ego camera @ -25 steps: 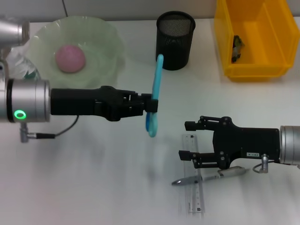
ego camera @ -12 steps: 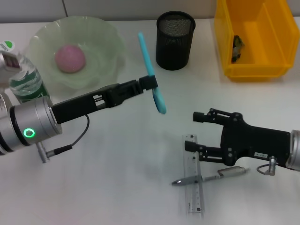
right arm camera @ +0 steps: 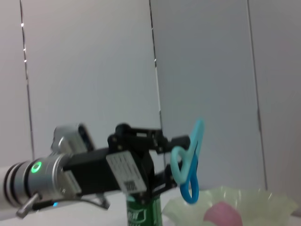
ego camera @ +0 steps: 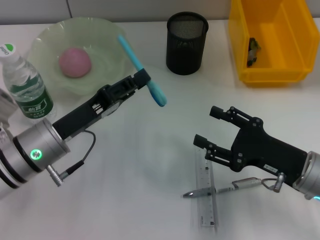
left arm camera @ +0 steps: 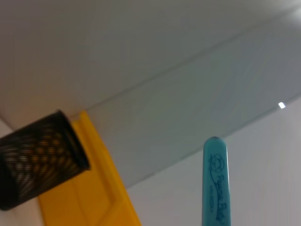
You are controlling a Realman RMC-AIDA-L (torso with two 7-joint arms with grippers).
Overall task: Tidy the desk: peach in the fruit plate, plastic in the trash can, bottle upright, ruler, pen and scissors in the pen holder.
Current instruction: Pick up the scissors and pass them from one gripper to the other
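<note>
- Head view gives me the white table (ego camera: 150, 170), with the yellow plastic bin (ego camera: 272, 42) at its far right, a dark scrap inside.
- Pale green ruffled fruit plate (ego camera: 107, 40) already holds the pink round peach (ego camera: 75, 62); the clear water bottle with green label (ego camera: 25, 82) stands upright beside it.
- My left end effector (ego camera: 142, 82) pinches the blue-handled scissors (ego camera: 142, 72) in the air, tilted, short of the black mesh pen holder (ego camera: 186, 42), I judge for dropping in.
- My right end effector (ego camera: 212, 130) hangs spread above the clear plastic ruler (ego camera: 206, 195) and silver pen (ego camera: 222, 189), which lies across it.

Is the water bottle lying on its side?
No, the water bottle stands upright beside the fruit plate, cap up.
</note>
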